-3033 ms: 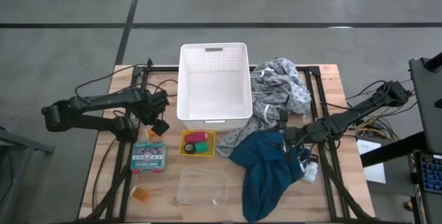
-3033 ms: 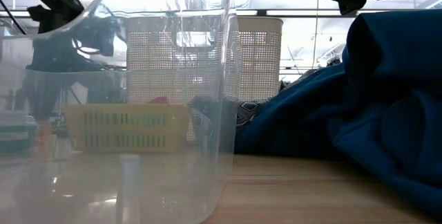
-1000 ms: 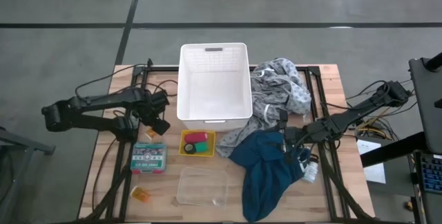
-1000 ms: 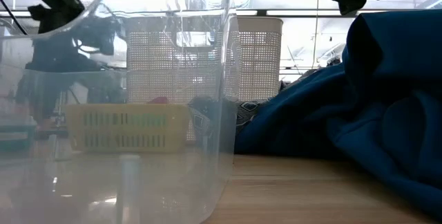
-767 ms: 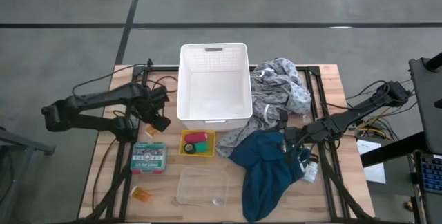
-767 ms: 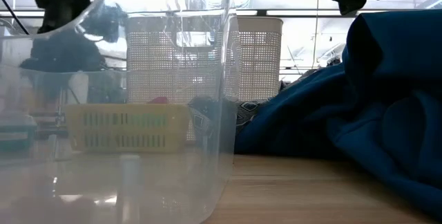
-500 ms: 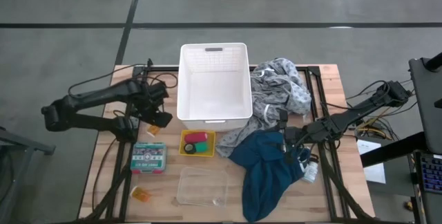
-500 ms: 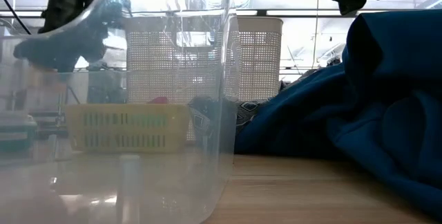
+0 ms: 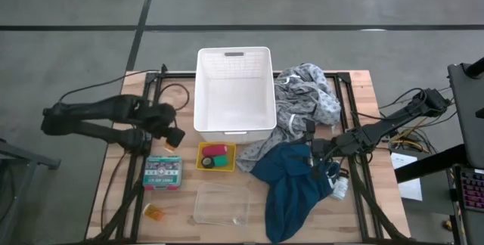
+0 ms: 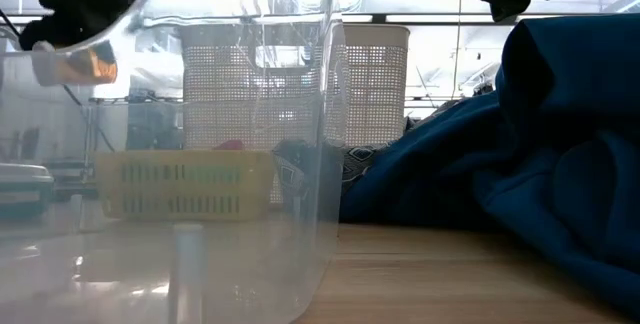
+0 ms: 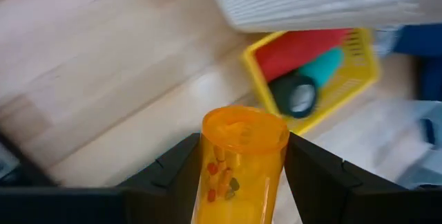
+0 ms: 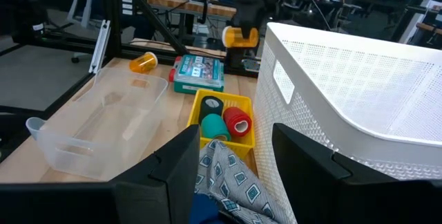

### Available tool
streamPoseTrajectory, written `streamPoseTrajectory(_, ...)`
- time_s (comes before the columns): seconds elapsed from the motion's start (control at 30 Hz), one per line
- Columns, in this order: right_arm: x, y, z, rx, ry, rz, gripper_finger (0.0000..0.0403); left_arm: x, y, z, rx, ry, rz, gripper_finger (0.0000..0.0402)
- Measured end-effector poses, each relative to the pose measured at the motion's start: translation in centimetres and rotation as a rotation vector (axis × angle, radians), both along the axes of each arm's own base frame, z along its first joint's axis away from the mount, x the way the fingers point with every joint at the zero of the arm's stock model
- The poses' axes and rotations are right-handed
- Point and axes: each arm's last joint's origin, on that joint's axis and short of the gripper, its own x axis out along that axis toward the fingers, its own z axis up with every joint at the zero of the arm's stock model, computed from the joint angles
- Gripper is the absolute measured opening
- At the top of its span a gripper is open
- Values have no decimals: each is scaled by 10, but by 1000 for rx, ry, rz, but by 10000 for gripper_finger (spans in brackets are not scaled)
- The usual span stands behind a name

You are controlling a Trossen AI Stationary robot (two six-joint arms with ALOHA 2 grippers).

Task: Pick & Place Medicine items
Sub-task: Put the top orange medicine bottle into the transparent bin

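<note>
Lifted since a second ago, the left claw (image 11: 242, 175) pinches one sideways orange pill bottle (image 11: 239, 162) left of the white basket (image 9: 234, 90); a second bottle (image 9: 154, 213) lies near-left on the bench (image 9: 121, 200). Right claw (image 9: 316, 156): cannot tell.

The wooden bench (image 9: 363, 86) carries a white basket (image 9: 234, 90) near its far edge, with a grey patterned cloth (image 9: 306, 101) just beside it and a blue cloth (image 9: 291, 184) touching that cloth — nearer the front. A small yellow tray (image 9: 216, 156) sits in front of the basket, a teal box (image 9: 162, 171) beside it. At the front lie a clear tub (image 9: 221, 203) and an orange pill bottle (image 9: 153, 213) — on its side.
</note>
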Motion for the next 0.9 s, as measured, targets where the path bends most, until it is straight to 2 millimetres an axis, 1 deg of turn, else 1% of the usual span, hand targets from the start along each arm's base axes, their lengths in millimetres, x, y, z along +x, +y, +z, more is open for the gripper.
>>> streamPoseTrajectory(0.13,0,0,0,0,0,0,178,3,-21,5,28,-98,-40,191)
streamPoseTrajectory(0.23,0,0,0,0,0,0,178,5,-38,6,38,-139,-84,191)
streamPoseTrajectory(0.37,0,0,0,0,0,0,180,6,-59,4,46,-152,-97,191)
streamPoseTrajectory(0.53,0,0,0,0,0,0,178,10,-77,-2,29,-138,-98,191)
streamPoseTrajectory(0.8,0,0,0,0,0,0,178,32,-102,-15,-3,-141,-116,191)
streamPoseTrajectory(0.9,0,0,0,0,0,0,178,41,-110,-14,-4,-127,-130,191)
